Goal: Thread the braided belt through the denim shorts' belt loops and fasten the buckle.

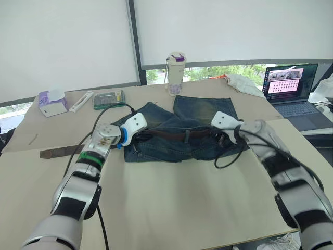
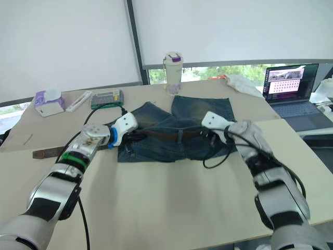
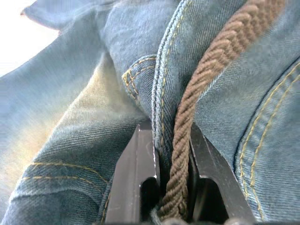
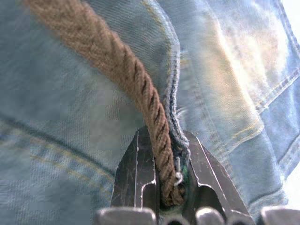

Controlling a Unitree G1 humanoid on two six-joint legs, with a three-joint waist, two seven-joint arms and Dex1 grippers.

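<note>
Shorts (image 1: 187, 127) lay flat on the table (image 1: 182, 208), waistband toward the robot, with both grippers at that waistband. Along it ran the belt (image 1: 171, 135), its free end trailing past the left gripper (image 3: 169, 154) onto the bare tabletop. In the left wrist view that gripper's two fingers (image 3: 136, 173) were narrowed around the braided strap together with a fold of denim, pinching both between them; a stitched seam rose just ahead of the fingertips and a pocket edge curved off to one side. The right gripper (image 4: 166, 159) sat at the other end of the waistband, its fingers (image 4: 206, 168) likewise closed tight on the strap and on the denim edge beside it, with a small bit of silver metal showing between the pads. From the head views the strap passed under a loop (image 1: 188, 135) roughly midway between the two grippers. Beyond the shorts stood a bottle (image 1: 176, 66); a laptop (image 1: 291, 88) sat further off past the right gripper.
</note>
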